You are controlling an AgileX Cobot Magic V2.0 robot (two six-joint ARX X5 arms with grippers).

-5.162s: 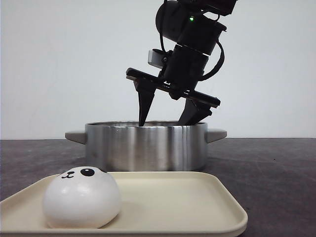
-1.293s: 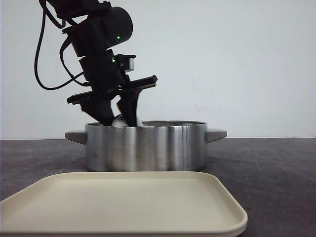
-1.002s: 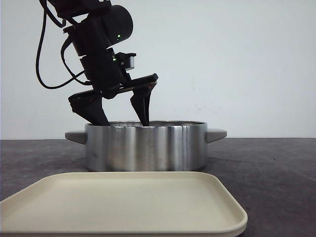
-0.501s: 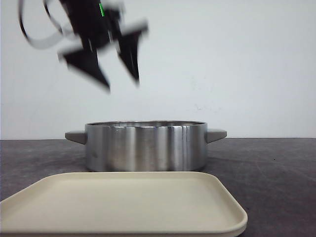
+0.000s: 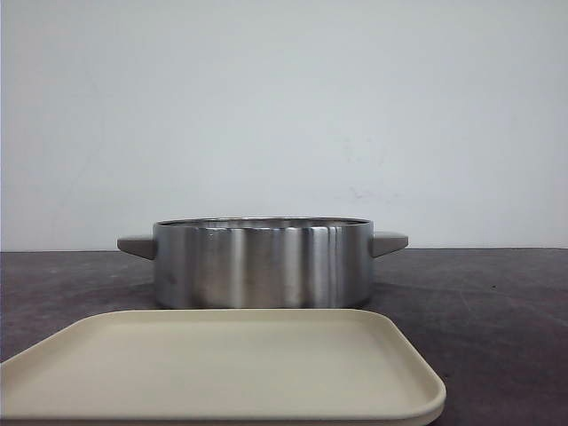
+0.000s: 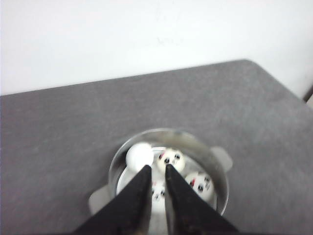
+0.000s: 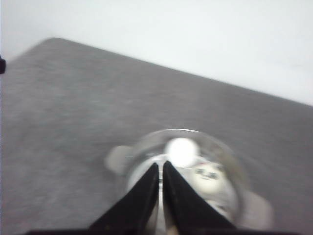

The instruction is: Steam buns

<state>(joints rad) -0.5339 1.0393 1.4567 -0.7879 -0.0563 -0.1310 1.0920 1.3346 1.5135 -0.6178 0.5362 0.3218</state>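
Four white panda-faced buns lie inside the steel pot (image 6: 168,130): one turned face-away (image 6: 140,154), one facing up (image 6: 171,159), one at the side (image 6: 199,183) and one seen between my fingers (image 6: 157,192). My left gripper (image 6: 157,169) hangs high above the pot, empty, jaws a narrow gap apart. My right gripper (image 7: 161,165) is also high above the pot (image 7: 146,142), shut and empty; two buns (image 7: 182,151) (image 7: 208,176) show there, blurred. In the front view the pot (image 5: 262,262) hides the buns and neither gripper shows.
A beige tray (image 5: 222,364) with nothing on it lies in front of the pot at the table's near edge. The pot has a grey handle on each side (image 5: 390,242). The dark grey table (image 5: 497,302) runs to a white wall.
My left gripper opened over the pot, rose fast and left the front view. Its jaws have narrowed. The last bun is off the tray and in the pot.
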